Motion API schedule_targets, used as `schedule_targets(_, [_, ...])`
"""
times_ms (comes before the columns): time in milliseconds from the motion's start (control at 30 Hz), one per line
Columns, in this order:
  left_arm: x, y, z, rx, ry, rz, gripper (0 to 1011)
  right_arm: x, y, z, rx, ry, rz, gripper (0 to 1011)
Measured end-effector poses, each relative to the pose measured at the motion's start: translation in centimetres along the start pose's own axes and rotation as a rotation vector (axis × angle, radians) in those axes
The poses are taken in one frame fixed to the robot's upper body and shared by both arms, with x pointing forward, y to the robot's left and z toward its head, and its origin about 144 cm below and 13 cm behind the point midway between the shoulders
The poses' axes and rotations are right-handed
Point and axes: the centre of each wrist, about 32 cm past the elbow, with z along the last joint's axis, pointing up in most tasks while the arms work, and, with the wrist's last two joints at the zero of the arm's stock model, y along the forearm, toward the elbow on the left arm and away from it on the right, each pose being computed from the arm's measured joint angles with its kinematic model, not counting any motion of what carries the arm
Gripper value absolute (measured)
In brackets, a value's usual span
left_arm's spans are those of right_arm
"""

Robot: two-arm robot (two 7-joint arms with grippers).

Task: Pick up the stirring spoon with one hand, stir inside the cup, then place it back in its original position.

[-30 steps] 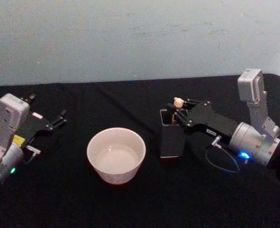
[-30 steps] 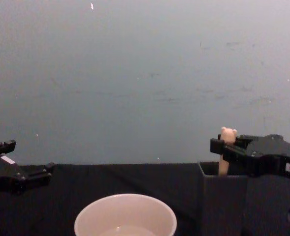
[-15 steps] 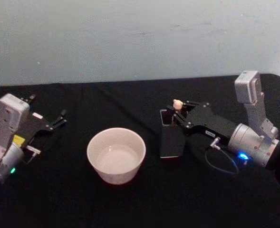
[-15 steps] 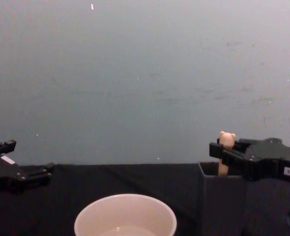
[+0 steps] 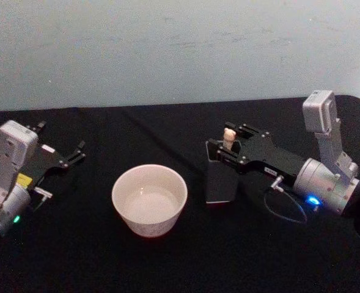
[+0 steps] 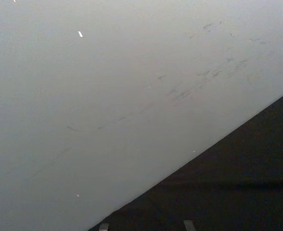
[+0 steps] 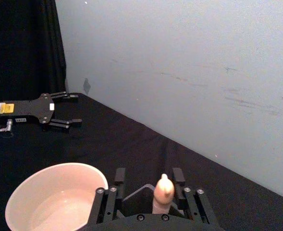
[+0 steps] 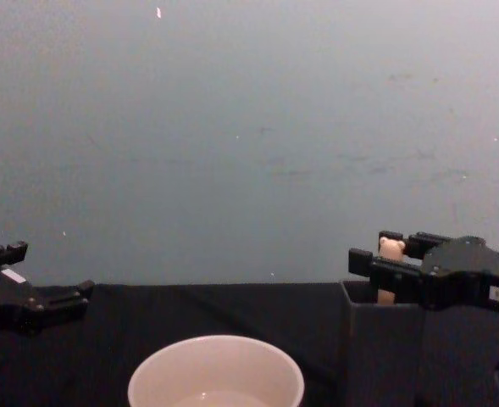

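standing upright in the dark grey square holder (image 5: 220,180), the stirring spoon (image 5: 230,137) shows its cream handle and tiny bear head above the rim, its bowl hidden inside. beside the holder, toward the robot's left, sits the wide cream cup (image 5: 149,199), apart from it; it seems to hold a little clear liquid, though that is hard to tell. both rest on a black cloth-covered table (image 5: 167,262) set against a plain pale grey-blue wall (image 5: 167,49). the right gripper (image 5: 229,146) reaches over the holder's top, its fingers spread to either side of the spoon's handle and not pressed against it, the bear head rising between them in the right wrist view (image 7: 163,191). the left gripper (image 5: 77,150) lies parked near the table's left edge, fingers apart and holding nothing, well clear of the cup.
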Motion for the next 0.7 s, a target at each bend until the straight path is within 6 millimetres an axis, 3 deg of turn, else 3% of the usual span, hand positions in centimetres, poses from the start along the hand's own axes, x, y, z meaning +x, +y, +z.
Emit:
schedule_targets(467, [0.0,0.0,0.0,0.0,0.0,0.0,1001,0.01,-0.01,0.01,0.002,0.001,0.001,983])
schedule_targets(700, [0.0,0.0,0.0,0.0,0.0,0.0,1001,0.04,-0.08,0.33,0.033,0.001,-0.005,1000])
